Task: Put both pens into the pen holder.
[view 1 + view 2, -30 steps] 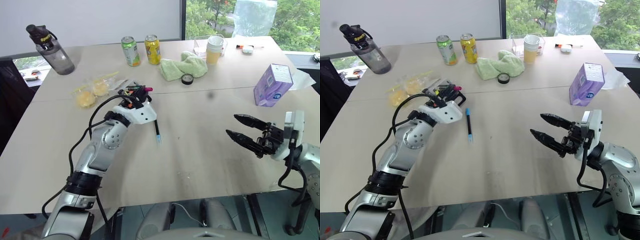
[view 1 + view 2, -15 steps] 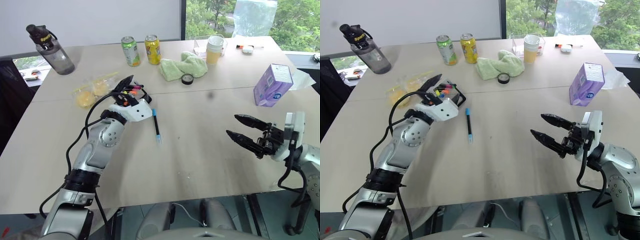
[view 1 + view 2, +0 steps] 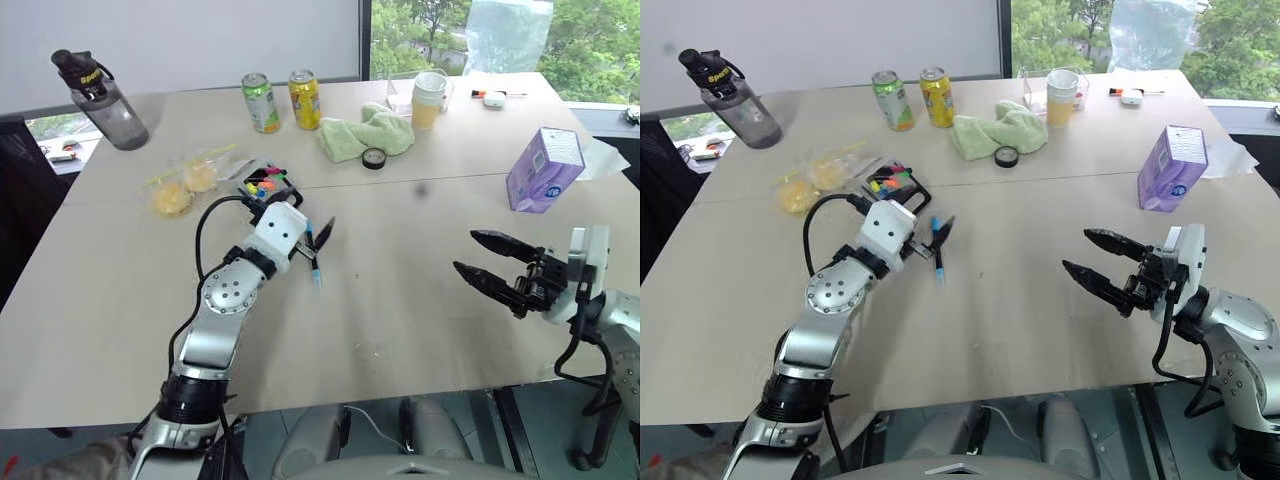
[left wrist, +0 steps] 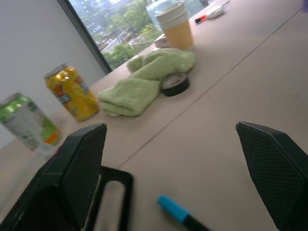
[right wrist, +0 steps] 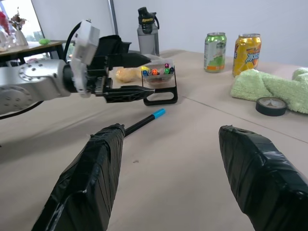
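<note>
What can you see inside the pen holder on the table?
The pen holder shows coloured ends: yellow, green, orange and pink. How many items it holds and whether a pen is among them cannot be told. One blue-capped pen lies on the table beside it.

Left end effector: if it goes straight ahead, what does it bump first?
Probably nothing close by; it would pass over the tape roll beside the green cloth. The left end effector is open, and the pen lies lower, on the table.
</note>
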Controlling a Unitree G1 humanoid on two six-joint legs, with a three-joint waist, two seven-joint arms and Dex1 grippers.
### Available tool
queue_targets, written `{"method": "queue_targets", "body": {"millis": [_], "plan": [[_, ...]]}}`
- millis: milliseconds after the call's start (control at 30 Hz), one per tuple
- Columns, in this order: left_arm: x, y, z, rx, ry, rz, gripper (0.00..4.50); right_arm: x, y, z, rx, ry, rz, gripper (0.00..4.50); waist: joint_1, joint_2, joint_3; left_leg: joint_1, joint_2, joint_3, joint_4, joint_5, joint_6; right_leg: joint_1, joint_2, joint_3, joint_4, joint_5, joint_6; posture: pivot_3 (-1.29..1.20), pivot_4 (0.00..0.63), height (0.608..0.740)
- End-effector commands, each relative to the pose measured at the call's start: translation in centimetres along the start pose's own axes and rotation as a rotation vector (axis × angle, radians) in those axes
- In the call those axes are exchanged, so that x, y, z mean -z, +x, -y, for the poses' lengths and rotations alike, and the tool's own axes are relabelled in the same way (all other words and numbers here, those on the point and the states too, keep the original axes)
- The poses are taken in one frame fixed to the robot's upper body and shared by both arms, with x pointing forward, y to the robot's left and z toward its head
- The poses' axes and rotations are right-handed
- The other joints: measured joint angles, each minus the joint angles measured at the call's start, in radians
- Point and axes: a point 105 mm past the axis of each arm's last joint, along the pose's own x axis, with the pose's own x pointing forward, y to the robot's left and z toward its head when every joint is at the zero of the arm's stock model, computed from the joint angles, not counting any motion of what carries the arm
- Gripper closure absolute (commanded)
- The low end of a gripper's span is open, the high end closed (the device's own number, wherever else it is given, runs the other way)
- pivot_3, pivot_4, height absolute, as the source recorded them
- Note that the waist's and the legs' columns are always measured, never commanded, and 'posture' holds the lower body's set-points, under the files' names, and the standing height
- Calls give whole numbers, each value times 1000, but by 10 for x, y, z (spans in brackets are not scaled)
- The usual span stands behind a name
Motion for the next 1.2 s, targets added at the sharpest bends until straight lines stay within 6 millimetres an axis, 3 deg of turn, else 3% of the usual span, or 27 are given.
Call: {"method": "queue_targets", "body": {"millis": [33, 233, 400, 867, 1167, 1200], "plan": [[-18, -11, 5, 162, -67, 25, 39, -4, 8, -8, -31, -36, 3, 1143, -1, 0, 0, 0, 0, 0, 0, 0, 0, 0, 0, 0, 1, 0, 0, 0, 150, 740], [-2, -42, -10, 315, -126, -137, 39, 7, 24, -6, -16, -82, -62, 1143, -10, 1, 0, 2, 0, 2, 0, 0, 0, 0, 1, 1, 3, 0, 0, 0, 150, 740], [24, -67, -27, 332, -145, -319, 39, 7, 42, -17, -33, -71, -39, 1143, -8, 0, 0, 1, 0, 1, 0, 0, 0, -1, 0, 1, 3, 0, 0, 0, 150, 740], [48, -12, 5, 57, -322, -477, 39, 7, 37, -17, -6, -74, -53, 1143, 1, -1, 0, 1, -1, 0, 0, 0, 0, -1, 0, 1, 2, 0, 0, 0, 150, 740], [68, -15, 22, 15, -336, -697, 39, 9, 34, -18, 7, -75, -61, 1143, -2, -1, -1, 2, -1, 1, 0, 0, 0, 0, 0, 2, 3, 0, 0, 0, 150, 740], [68, -15, 23, 17, -325, -697, 275, 10, 33, -18, 7, -74, -62, 1143, -3, 0, -1, 2, -1, 2, 0, 0, 0, 0, 0, 2, 4, 0, 0, 0, 150, 740]]}}
